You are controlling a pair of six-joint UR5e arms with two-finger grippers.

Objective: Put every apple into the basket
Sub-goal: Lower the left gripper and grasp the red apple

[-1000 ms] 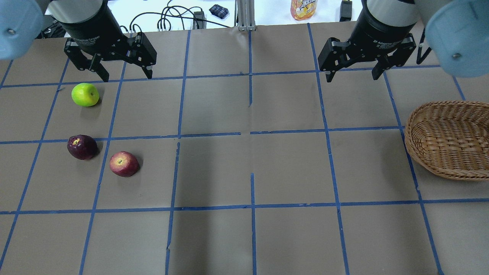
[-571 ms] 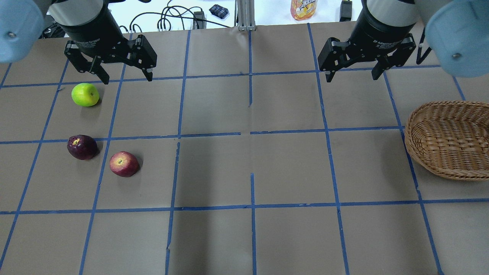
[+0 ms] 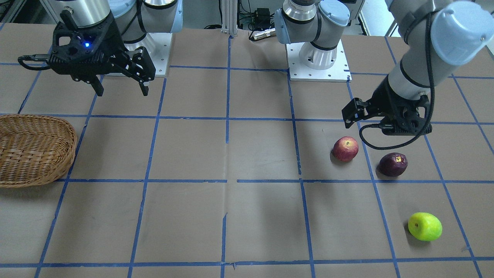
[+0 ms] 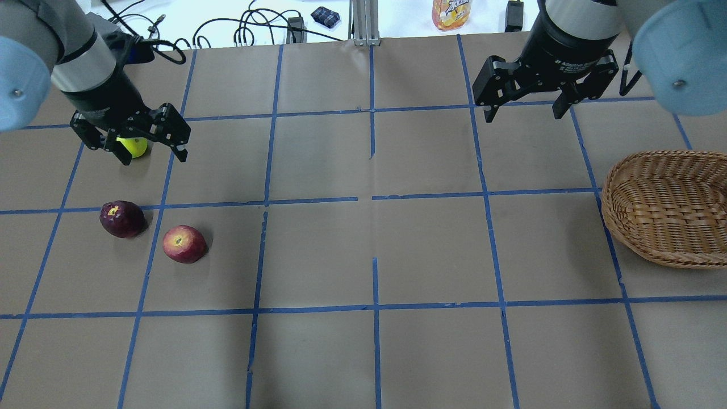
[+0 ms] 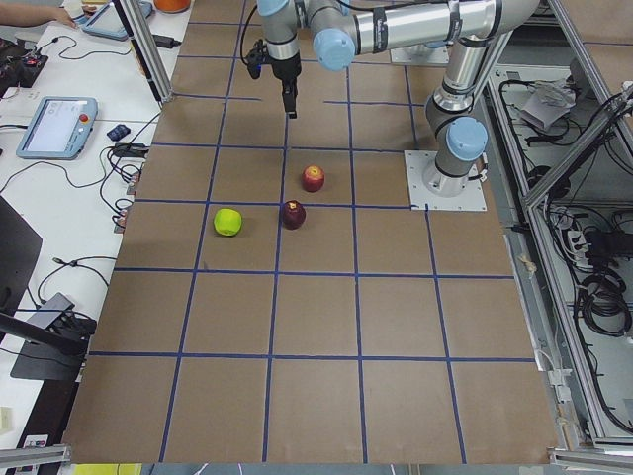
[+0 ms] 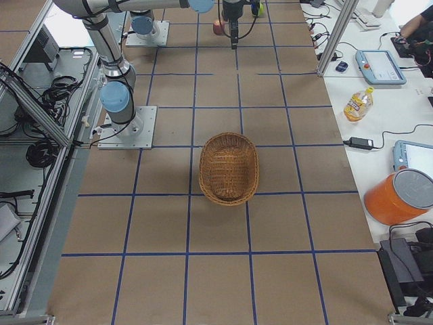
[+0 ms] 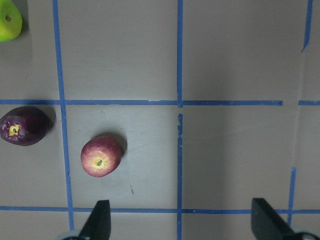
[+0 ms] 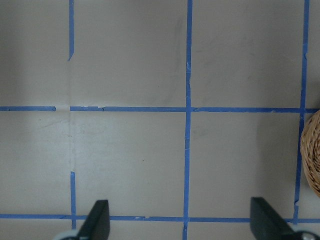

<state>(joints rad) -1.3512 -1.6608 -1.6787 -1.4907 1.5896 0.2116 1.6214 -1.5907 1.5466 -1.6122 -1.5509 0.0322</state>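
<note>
Three apples lie on the table's left part: a lime green apple (image 4: 136, 147) half hidden behind my left gripper (image 4: 152, 156), a dark purple-maroon apple (image 4: 122, 218) and a red apple (image 4: 184, 244). The left gripper is open and empty, held above the table. In the left wrist view the red apple (image 7: 101, 156) lies just ahead of the left fingertip (image 7: 98, 220), the dark apple (image 7: 24, 125) is at the left edge and the green apple (image 7: 9, 20) is in the top corner. The wicker basket (image 4: 664, 207) stands empty at the right edge. My right gripper (image 4: 523, 113) is open and empty, behind the basket.
The table is covered in brown paper with a blue tape grid (image 4: 373, 199). Cables (image 4: 250, 28), a yellow bottle (image 4: 451, 12) and a small dark object (image 4: 325, 16) lie past the far edge. The basket's rim (image 8: 311, 155) shows at the right wrist view's edge.
My left gripper has moved from the back of the table towards the apples and now covers part of the green apple in the overhead view. The right arm and the apples have not moved.
</note>
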